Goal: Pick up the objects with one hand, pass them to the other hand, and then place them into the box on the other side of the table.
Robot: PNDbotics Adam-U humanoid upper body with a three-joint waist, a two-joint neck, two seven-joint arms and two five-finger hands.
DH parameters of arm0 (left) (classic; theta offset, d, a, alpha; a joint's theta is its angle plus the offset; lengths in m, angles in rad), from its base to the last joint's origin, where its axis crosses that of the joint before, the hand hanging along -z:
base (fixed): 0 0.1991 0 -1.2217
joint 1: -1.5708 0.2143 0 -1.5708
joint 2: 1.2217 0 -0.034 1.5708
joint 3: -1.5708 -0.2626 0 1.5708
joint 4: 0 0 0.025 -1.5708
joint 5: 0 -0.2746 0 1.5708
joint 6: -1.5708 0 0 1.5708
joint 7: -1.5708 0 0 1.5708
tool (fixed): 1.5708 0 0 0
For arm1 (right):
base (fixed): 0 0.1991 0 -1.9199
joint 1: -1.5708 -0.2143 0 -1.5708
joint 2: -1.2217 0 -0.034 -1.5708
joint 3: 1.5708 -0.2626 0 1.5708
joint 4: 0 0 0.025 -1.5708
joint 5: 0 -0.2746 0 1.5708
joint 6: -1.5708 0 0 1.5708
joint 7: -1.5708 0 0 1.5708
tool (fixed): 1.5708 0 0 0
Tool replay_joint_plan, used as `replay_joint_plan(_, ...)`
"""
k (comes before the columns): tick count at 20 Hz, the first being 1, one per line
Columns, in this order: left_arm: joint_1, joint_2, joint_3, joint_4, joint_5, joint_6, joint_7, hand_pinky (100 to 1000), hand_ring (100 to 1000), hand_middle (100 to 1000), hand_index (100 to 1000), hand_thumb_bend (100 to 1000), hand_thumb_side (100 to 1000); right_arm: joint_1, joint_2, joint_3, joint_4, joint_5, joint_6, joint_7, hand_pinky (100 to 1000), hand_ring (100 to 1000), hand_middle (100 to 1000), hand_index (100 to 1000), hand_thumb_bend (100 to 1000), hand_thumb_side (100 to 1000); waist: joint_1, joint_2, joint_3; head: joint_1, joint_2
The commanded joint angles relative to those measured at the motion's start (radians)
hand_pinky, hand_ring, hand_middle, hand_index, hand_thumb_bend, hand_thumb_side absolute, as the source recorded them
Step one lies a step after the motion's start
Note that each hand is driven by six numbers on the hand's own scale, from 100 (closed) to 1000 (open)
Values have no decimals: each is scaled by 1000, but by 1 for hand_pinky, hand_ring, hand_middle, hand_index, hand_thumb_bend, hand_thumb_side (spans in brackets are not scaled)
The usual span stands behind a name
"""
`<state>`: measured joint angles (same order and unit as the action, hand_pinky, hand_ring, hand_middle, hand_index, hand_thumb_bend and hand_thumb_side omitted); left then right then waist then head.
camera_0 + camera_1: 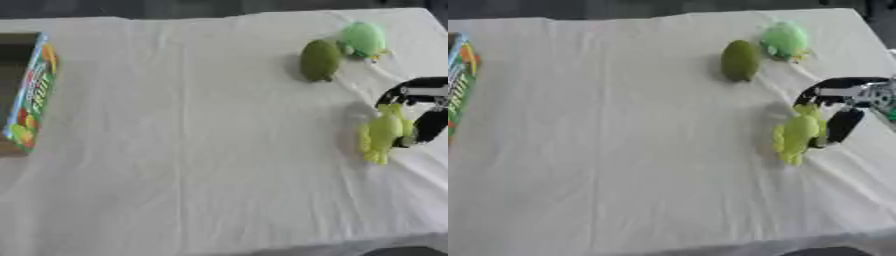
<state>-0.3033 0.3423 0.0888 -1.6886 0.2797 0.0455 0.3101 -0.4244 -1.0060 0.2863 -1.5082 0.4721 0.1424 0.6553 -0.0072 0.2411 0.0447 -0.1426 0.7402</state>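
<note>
A yellow-green soft toy [798,132] lies on the white tablecloth at the right. My right hand [842,107] comes in from the right edge, its black fingers curled round the toy's right side, touching it. Farther back sit an olive-green oval object [319,60] and a light green round toy [361,39], side by side and apart from the hand. The box [26,90], open-topped with a colourful printed side, stands at the left edge. My left hand shows in neither view.
The white cloth [192,150] covers the whole table, with creases across it. The table's front edge runs along the bottom, and a dark rounded shape [824,251] shows below it at the lower right.
</note>
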Motion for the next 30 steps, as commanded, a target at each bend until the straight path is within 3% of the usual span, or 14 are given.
replay_joint_plan(1, -12, 23, 1, -13, 2, -2, -3, 626, 907, 768, 795, 549, 580, -20, -19, 5, 7, 5, -7, 26, 876, 833, 805, 823, 466, 100, -1, -11, 4, -3, 6)
replay_joint_plan(5, -13, 21, 1, -13, 3, -2, -2, 626, 907, 768, 795, 547, 581, -32, -12, 14, 12, -21, -8, 43, 856, 786, 716, 747, 447, 100, 0, -10, 8, -5, 9)
replay_joint_plan(12, -13, 23, 2, -13, 1, -2, 0, 626, 907, 768, 794, 545, 582, -8, -23, -9, -19, -131, 2, -29, 832, 710, 505, 550, 393, 100, -3, -9, 5, -2, 15)
replay_joint_plan(24, -10, 28, 6, -12, 0, -2, 4, 626, 908, 767, 791, 541, 582, 53, -55, -86, -100, -255, 48, -85, 805, 646, 443, 475, 361, 100, -5, -11, -6, 1, 10)
replay_joint_plan(30, -8, 29, 8, -13, 0, -3, 6, 627, 908, 767, 791, 542, 582, 62, -35, -155, -149, -301, 93, -196, 790, 614, 425, 461, 345, 100, -3, -12, -13, -1, 0)
